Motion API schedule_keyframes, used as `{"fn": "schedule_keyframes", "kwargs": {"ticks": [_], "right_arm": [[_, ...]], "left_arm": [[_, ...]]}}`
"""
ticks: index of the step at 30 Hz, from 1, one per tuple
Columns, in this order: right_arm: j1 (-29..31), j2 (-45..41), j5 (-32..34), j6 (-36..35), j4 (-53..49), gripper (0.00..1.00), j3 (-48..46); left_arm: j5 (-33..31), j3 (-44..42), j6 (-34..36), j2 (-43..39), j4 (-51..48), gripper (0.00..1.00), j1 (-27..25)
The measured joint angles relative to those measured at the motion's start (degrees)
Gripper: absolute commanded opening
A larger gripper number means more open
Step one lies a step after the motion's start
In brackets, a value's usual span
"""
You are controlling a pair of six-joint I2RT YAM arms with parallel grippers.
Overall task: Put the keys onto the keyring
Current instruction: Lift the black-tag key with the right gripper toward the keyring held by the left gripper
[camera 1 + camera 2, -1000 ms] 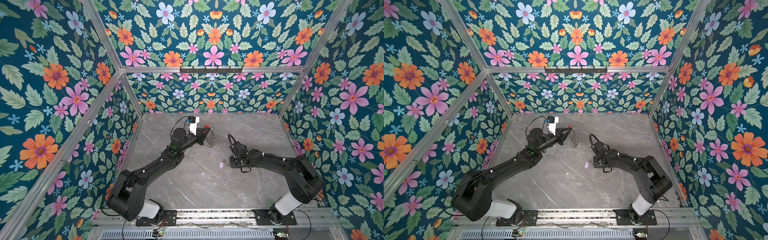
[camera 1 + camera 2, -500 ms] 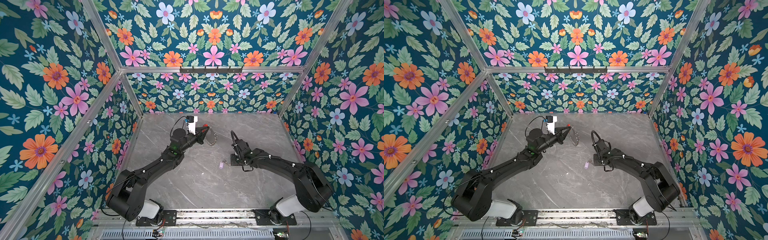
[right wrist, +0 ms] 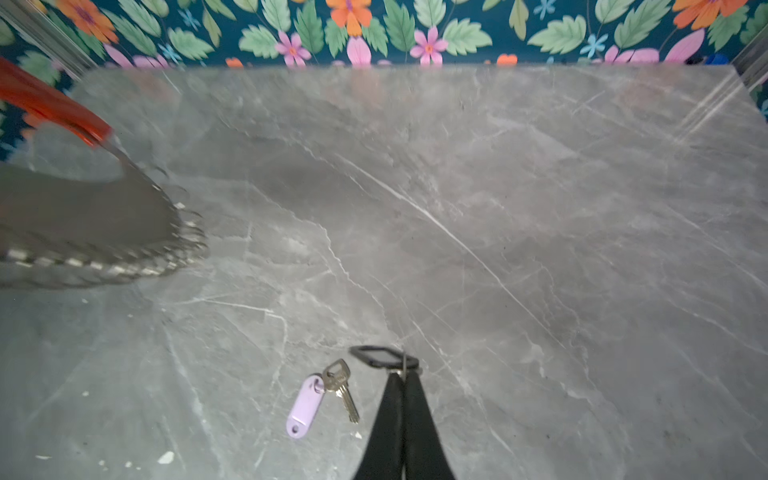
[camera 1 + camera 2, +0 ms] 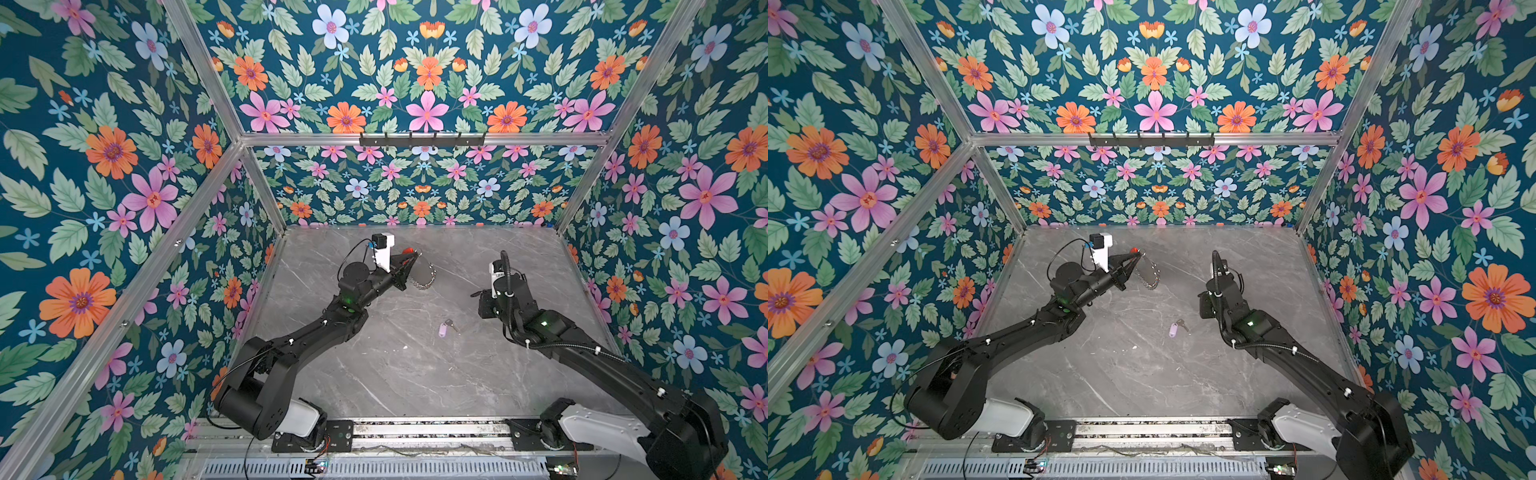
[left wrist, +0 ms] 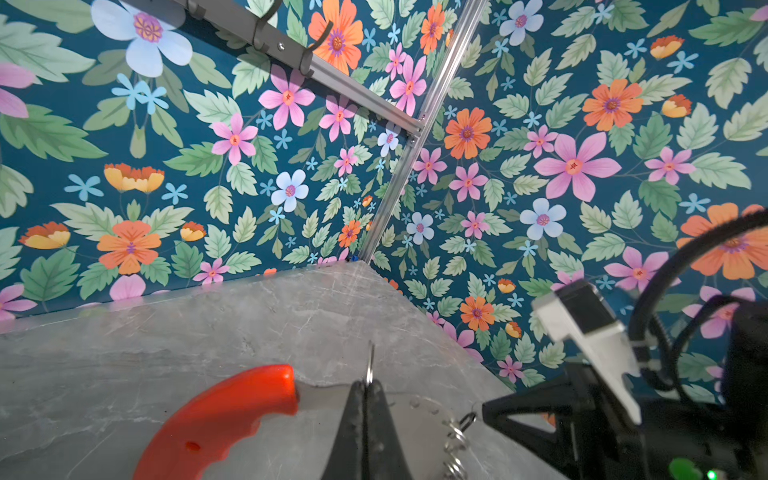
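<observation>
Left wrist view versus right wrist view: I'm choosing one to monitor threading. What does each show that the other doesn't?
Only left wrist: the left gripper shut on thin silver metal of the large loop keyring, and the right arm's white camera mount. Only right wrist: the small metal key with a lilac oblong plastic tag lying free. Both: the right gripper with the black-framed tag at its fingertips, the keyring's red curved plastic section, its small silver split rings, and the grey marble table.
</observation>
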Motion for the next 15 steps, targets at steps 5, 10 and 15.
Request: {"fn": "schedule_keyframes", "kwargs": {"ticks": [5, 10, 15], "right_arm": [[0.00, -3.28, -7.91, -2.19, -0.13, 0.00, 3.23], [-0.66, -1.99, -15.63, -3.93, -4.79, 0.00, 9.70], [-2.75, -1.75, -22.29, -5.27, -8.46, 0.00, 12.68]], "left_arm": [[1.22, 0.07, -1.81, 1.33, 0.94, 0.00, 0.00], [1.57, 0.33, -4.07, 2.38, 2.38, 0.00, 0.00], [4.33, 1.22, -5.95, 2.38, 4.07, 0.00, 0.00]]}}
